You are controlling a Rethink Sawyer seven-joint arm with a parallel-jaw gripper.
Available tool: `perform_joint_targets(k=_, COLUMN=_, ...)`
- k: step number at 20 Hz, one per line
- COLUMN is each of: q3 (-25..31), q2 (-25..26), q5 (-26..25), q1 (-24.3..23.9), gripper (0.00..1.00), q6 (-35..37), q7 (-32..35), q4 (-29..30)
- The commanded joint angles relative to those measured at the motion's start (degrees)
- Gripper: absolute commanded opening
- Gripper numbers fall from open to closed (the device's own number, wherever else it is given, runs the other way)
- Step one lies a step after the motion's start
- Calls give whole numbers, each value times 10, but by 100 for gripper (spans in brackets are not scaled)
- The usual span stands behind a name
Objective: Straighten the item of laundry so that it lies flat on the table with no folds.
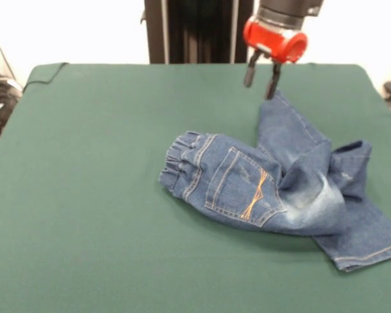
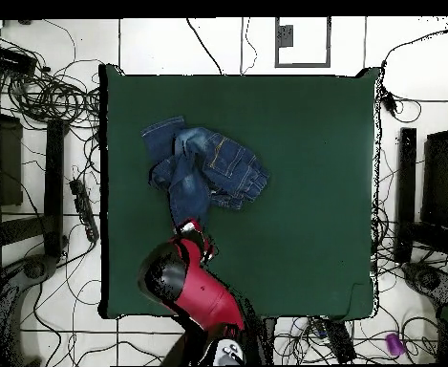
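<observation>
- Jeans [image 1: 274,189] lie crumpled on the green table [image 1: 91,195], not flat at all.
- Front view: they sit right of centre, closer to the table's right edge than the left.
- Waistband [image 1: 181,163] w/ gathered elastic points left; back pocket [image 1: 244,186] w/ tan/orange stitching faces up.
- One leg runs up & back toward the arm, its cuff end [image 1: 277,101] right by the claw tips.
- Other leg goes down-right, hemmed cuff [image 1: 371,251] near the table's right edge, approx. at the front-right.
- A fold of denim [image 1: 348,166] bunches up btw. the two legs, so the mid part is doubled over itself.
- Faded whitish patch [image 1: 316,199] shows on the thigh area.
- Gripper [image 1: 261,75] hangs off the red wrist piece [image 1: 275,40], two dark fingers [image 1: 250,68] pointing down.
- Fingers are spread apart w/ a clear gap; nothing btw. them. The right-hand tip in front view sits at the leg's top edge – can't tell if it touches the cloth.
- Overhead view: jeans [image 2: 201,172] in the upper-left part of the table [image 2: 304,191], arm [image 2: 194,287] reaching in from the bottom edge, gripper [image 2: 195,232] at the end of the leg nearest the robot.
- Cables [image 2: 46,96] lie all over the floor around the table.
</observation>
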Motion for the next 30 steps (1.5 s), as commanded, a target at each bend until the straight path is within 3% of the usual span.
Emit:
perform_joint_targets(k=1, q3=-97, q2=86, q5=96, q1=51, gripper=100, q6=203, q7=205, q4=-159)
perform_joint_targets(k=7, q3=-147, q2=187, q5=108, q1=50, gripper=100, q6=207, q7=247, q4=-262)
perform_joint_targets(k=10, q3=-117, q2=203, q5=102, q1=14, gripper=100, q6=161, q7=224, q4=-276)
perform_joint_targets(k=16, q3=-60, q2=195, q5=50, q1=-72, gripper=100, q6=95, q7=160, q4=-287)
perform_joint_targets(k=20, q3=-35, q2=183, q5=26, q1=-109, gripper=100, q6=89, q7=138, q4=-287)
perform_joint_targets(k=30, q3=-40, q2=180, q5=14, q1=-105, gripper=100, q6=103, q7=160, q4=-284)
